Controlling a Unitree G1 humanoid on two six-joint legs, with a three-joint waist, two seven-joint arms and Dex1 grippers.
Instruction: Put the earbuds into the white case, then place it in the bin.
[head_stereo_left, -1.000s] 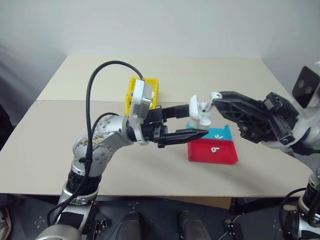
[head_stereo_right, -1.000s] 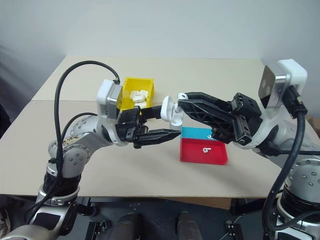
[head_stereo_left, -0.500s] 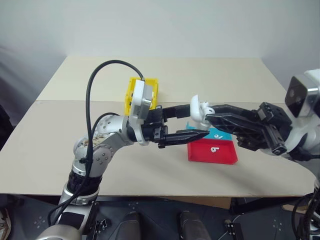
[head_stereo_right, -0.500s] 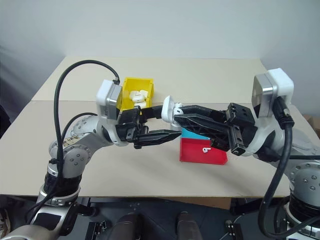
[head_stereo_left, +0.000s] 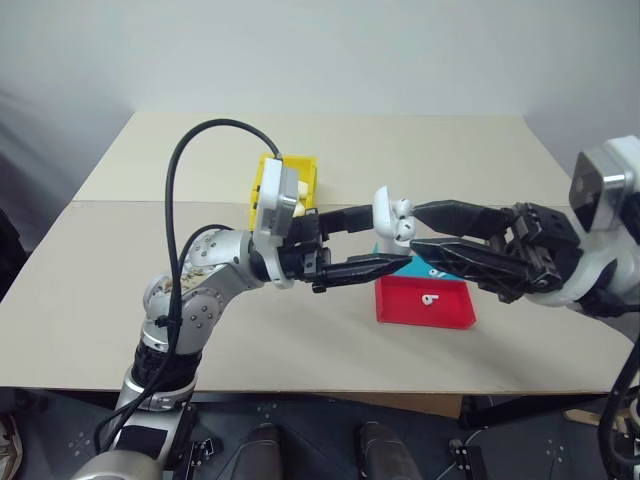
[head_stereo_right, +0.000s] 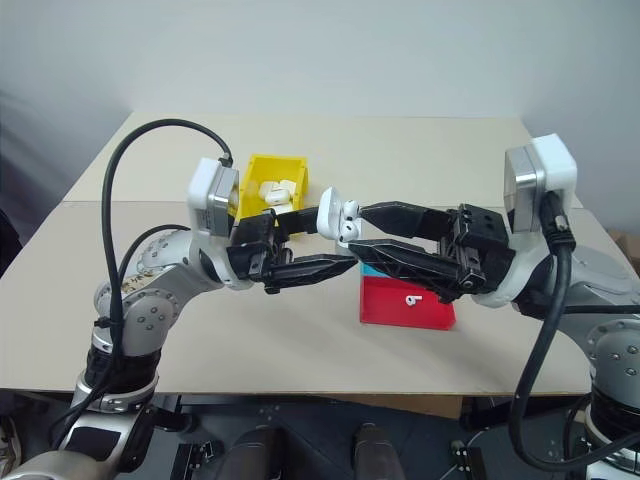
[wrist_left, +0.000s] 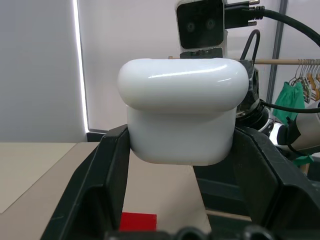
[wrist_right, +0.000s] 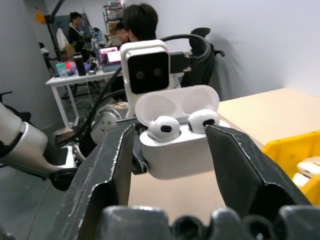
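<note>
white case (wrist_right: 175, 145): lid open | earbuds (wrist_right: 164, 128) seated | yellow bin (head_stereo_right: 276, 187): on table

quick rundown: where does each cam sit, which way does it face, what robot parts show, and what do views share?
Left eye, right eye: on the head, looking forward and down at the table; both arms show, left claw shut on the case, right claw open around it.
Left wrist: along the left claw at the case's back; two fingers show.
Right wrist: along the right claw at the open case with both earbuds seated; two fingers show.
Shared: the case in every view; the bin in eye views and right wrist.
</note>
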